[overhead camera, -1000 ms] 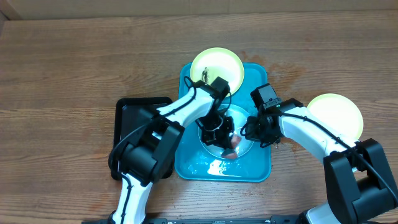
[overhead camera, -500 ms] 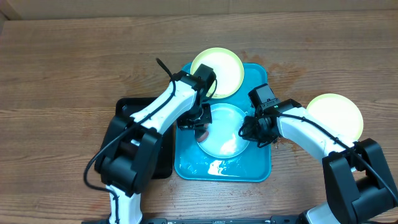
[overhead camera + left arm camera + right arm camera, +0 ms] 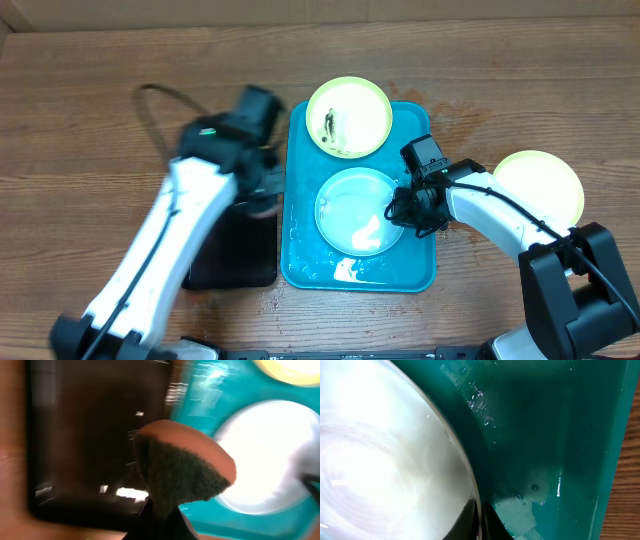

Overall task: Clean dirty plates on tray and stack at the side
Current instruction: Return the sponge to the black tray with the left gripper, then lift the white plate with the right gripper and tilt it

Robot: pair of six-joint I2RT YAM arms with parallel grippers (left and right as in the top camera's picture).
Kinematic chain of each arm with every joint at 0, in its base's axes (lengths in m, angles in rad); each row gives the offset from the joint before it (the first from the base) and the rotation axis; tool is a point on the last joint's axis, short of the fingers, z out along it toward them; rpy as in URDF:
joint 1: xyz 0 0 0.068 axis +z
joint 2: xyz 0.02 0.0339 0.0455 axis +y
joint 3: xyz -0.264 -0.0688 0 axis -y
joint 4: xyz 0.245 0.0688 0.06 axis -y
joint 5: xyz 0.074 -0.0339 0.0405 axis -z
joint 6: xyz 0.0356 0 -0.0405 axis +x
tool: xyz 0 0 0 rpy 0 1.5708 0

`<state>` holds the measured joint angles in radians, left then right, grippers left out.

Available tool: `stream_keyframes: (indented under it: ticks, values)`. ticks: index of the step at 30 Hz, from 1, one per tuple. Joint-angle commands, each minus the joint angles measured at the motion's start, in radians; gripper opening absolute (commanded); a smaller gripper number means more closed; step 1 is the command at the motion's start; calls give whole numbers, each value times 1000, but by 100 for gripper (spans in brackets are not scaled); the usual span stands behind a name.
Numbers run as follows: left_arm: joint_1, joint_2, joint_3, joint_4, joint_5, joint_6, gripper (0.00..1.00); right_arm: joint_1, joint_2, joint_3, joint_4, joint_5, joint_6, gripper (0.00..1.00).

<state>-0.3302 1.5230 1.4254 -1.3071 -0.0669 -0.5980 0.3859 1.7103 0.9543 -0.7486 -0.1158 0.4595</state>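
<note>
Orange-and-green sponge (image 3: 185,467) is sitting pinched in the left gripper (image 3: 155,527), which is hovering over the black tray (image 3: 235,262), having swung off the blue plate (image 3: 358,208); the right gripper (image 3: 406,212) is still clamping that plate's rim inside the turquoise tray (image 3: 300,268); a smeared yellow-green plate (image 3: 348,117) is overlapping the tray's far edge; a clean yellow-green plate (image 3: 540,185) is lying on the table (image 3: 100,100) to the right.

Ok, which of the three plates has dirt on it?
The far yellow-green plate on the tray: dark smears near its centre. The light blue plate mid-tray and the right yellow-green plate on the table look clean.
</note>
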Motion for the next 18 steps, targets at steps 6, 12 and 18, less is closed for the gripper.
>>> stream_keyframes:
  ticks: [6,12,18]
  values:
    - [187,-19,-316,142,-103,37,4,-6,16,-1,-7,55,-18,4]
    - [212,-21,-460,318,33,88,5,-6,5,23,-52,58,-22,4]
    - [245,-103,-373,273,182,176,40,58,-97,155,-225,259,-23,4]
